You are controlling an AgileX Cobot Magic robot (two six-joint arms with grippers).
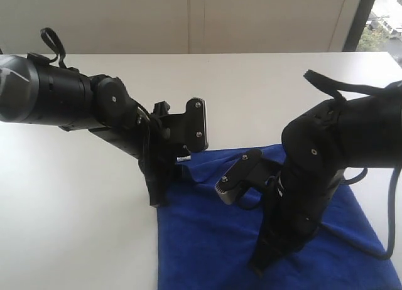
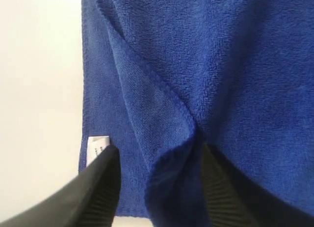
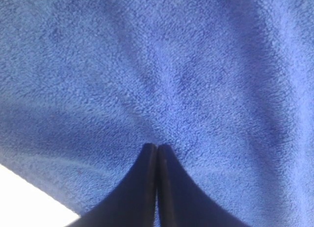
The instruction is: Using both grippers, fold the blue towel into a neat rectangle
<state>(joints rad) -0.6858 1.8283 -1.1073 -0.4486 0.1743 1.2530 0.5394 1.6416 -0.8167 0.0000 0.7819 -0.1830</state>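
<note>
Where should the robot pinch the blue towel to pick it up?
Pinch the puffed-up flap edge of the blue towel, near the white tag. It stands up off the flat layer, right between the fingers of the open left tool, so closing from above likely catches it.

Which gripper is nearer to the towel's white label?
Left. The left gripper is right beside the white label; the right gripper touches the blue towel farther away.

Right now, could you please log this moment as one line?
blue towel: on table | left gripper: open astride raised fold | right gripper: shut, fingers touching towel
</note>
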